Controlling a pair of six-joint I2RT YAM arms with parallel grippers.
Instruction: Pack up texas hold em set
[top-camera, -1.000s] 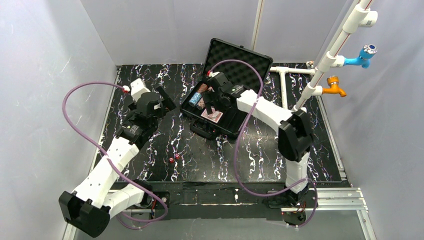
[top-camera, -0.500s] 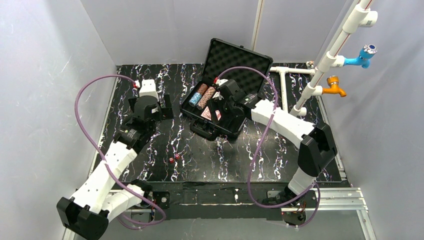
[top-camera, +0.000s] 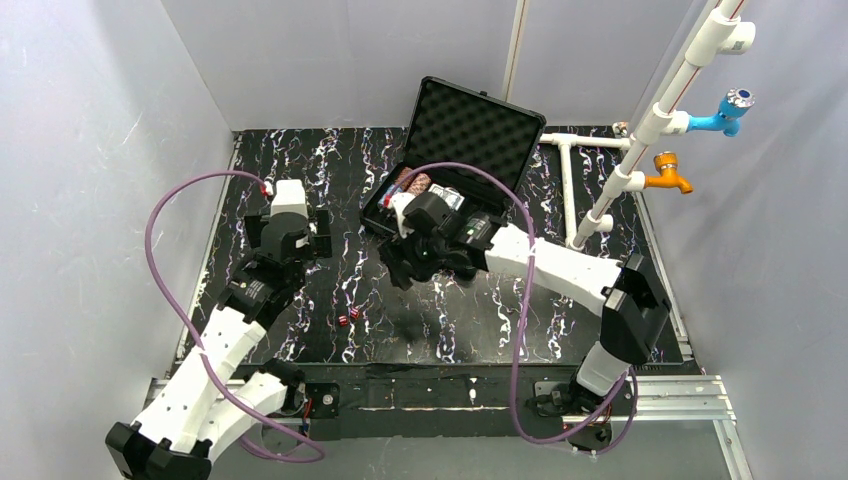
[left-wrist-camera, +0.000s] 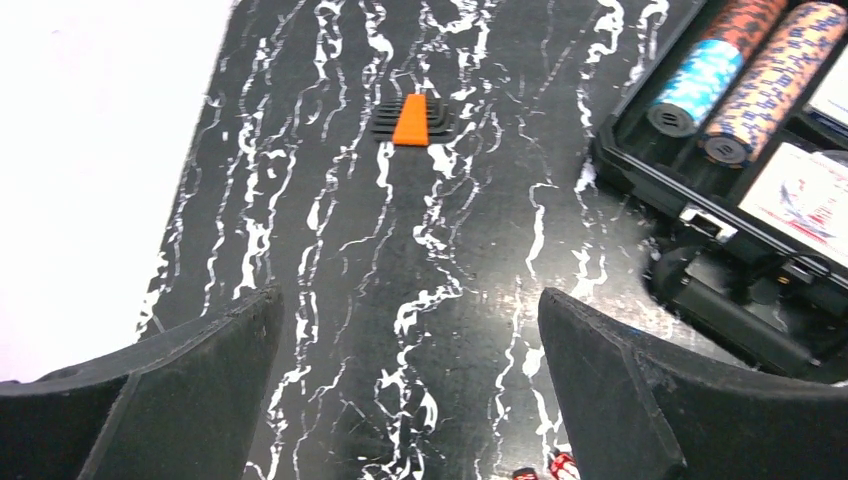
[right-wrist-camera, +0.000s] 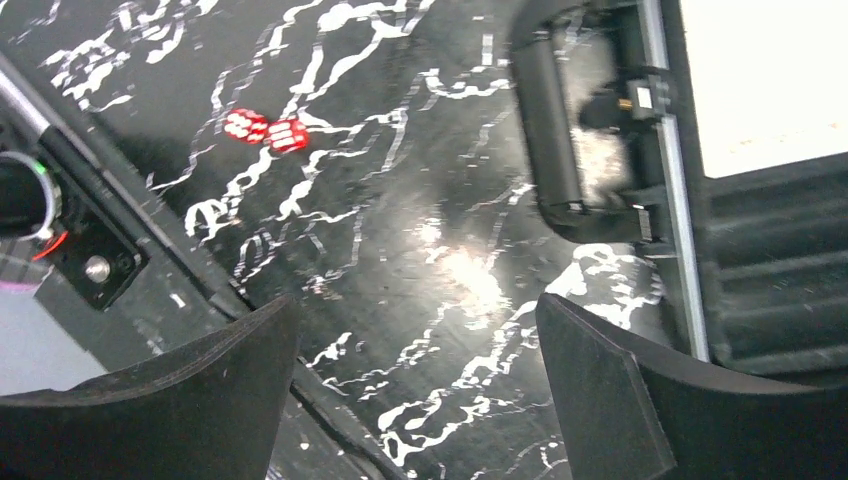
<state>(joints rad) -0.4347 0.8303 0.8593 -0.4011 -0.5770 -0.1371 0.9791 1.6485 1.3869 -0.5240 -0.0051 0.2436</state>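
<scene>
Case of black hard plastic (top-camera: 470, 125), rectangular, at rear centre of black white-veined marbled table (top-camera: 500, 310); lid raised and leaning back, egg-crate foam lining showing; base flat in front of lid, partly hidden by right arm. Inside base, from left wrist view: blue-and-orange chip stack (left-wrist-camera: 700, 80) and brown-and-orange chip stack (left-wrist-camera: 765, 85) lying side by side, touching; white card deck with red-and-blue print (left-wrist-camera: 805, 190) in compartment just beside them. Black carry handle (right-wrist-camera: 550, 130) along near edge of base.

Two small red dice (top-camera: 348, 317) on bare table, touching each other, well apart from case toward near left; also at upper left of right wrist view.

Left gripper (left-wrist-camera: 408, 310) above table, left of case; fingers spread wide, nothing between them; small orange wedge on black ribbed piece (left-wrist-camera: 411, 120) ahead of it, apart from case.

Right gripper (right-wrist-camera: 415, 320) over table just in front of carry handle; fingers spread wide, holding nothing; contact with table not discernible.

White pipe frame with blue and orange taps (top-camera: 650, 125) at rear right, beside raised lid.
</scene>
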